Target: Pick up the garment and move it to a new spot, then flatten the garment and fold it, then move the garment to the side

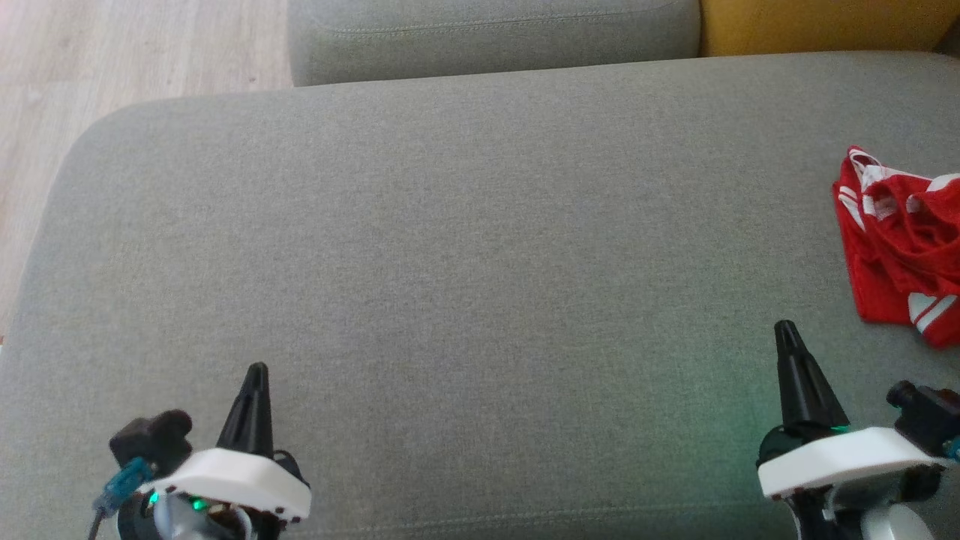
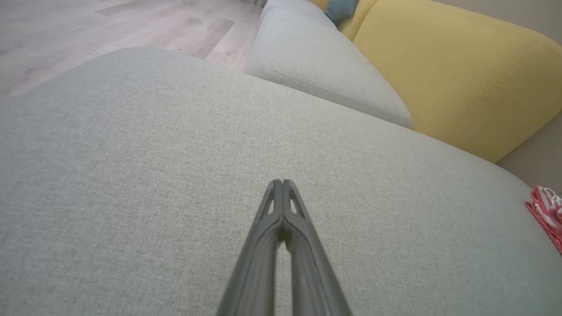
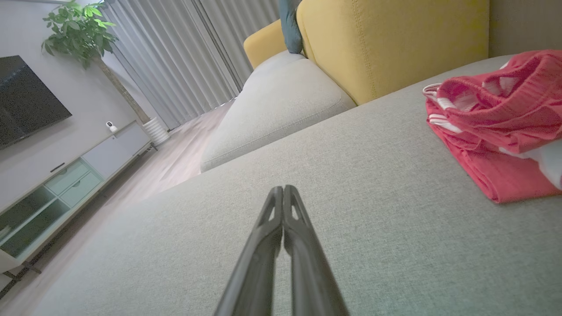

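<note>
fingers (image 2: 259, 263) on the left gripper (image 1: 257, 371) and right gripper (image 1: 785, 328) are sitting pinched shut, holding nothing. crumpled red-and-white fabric garment (image 1: 896, 255) is lying far right on the grey woven sofa cushion (image 1: 450, 247), untouched. pickup's pending imo, right one's needing to open and reach over.

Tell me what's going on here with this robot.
A two-armed robot faces a grey sofa cushion with a red and white garment to handle. Nothing is held right now. The left jaws and the right jaws are both shut and empty, at the near side of the cushion over bare fabric. The garment lies in a rumpled heap toward the robot's right, ahead of the right jaws and apart from them. It looks bunched rather than flattened, so the flattening and folding appear not yet done.
</note>
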Robot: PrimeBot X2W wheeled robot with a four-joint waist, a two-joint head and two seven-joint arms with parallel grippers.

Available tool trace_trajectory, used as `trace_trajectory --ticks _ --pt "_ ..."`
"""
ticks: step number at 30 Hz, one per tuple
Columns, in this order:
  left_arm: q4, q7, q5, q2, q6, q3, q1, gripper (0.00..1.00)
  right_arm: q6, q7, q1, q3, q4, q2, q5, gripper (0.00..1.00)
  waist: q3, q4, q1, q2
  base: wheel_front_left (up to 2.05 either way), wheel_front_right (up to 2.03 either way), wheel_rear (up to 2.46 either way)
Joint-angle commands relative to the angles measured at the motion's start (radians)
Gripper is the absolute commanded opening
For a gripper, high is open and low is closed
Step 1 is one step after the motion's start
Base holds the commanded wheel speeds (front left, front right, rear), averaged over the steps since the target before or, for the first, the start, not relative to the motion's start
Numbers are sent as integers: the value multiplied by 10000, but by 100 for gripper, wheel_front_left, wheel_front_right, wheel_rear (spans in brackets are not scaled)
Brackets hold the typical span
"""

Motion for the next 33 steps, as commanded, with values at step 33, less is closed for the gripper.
trace_trajectory --ticks 33 --pt "85 785 -3843 -162 -890 1143 -829 0 -5 336 -975 -269 413 -158 4041 0 -161 109 0 0 0 0 0"
